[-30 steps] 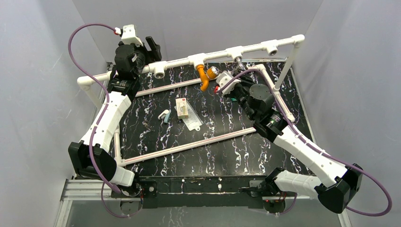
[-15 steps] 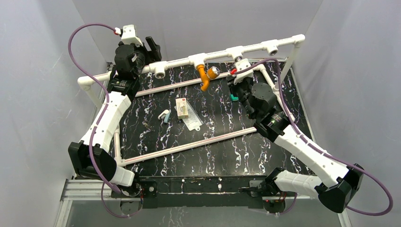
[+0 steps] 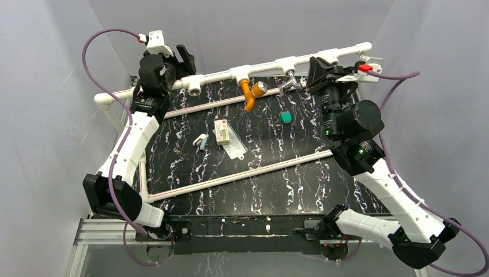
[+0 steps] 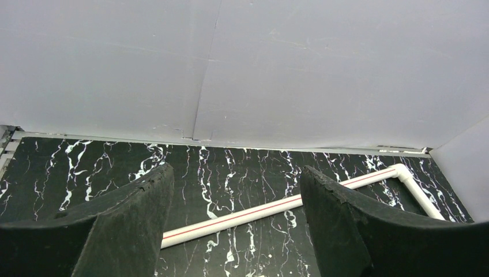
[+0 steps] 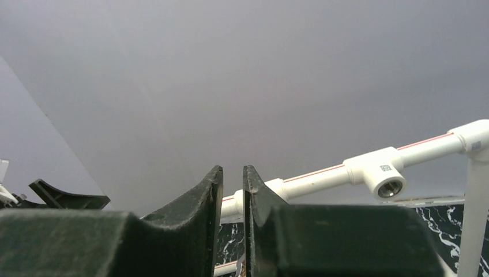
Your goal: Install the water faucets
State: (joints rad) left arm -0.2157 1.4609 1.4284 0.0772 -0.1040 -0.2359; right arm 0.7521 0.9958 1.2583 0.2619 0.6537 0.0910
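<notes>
Chrome faucet, shiny and curved, sits just beside the right pincer, its matte black jaws closed, empty. Left pincer gapes.

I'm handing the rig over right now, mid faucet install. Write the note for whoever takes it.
Left hand: open, empty, up by the left part of the white pipe rail.
Right hand: fingers almost closed, nothing between them, up near the rail's right end.
Orange plastic faucet: hangs from a middle tee socket.
Silvery chrome metal faucet: hangs from the next tee to the right.
Done: both faucets sit on the rail.
Left: tightness cannot be judged from here, so check both. Two tee sockets are empty; no other faucet is in view.
</notes>
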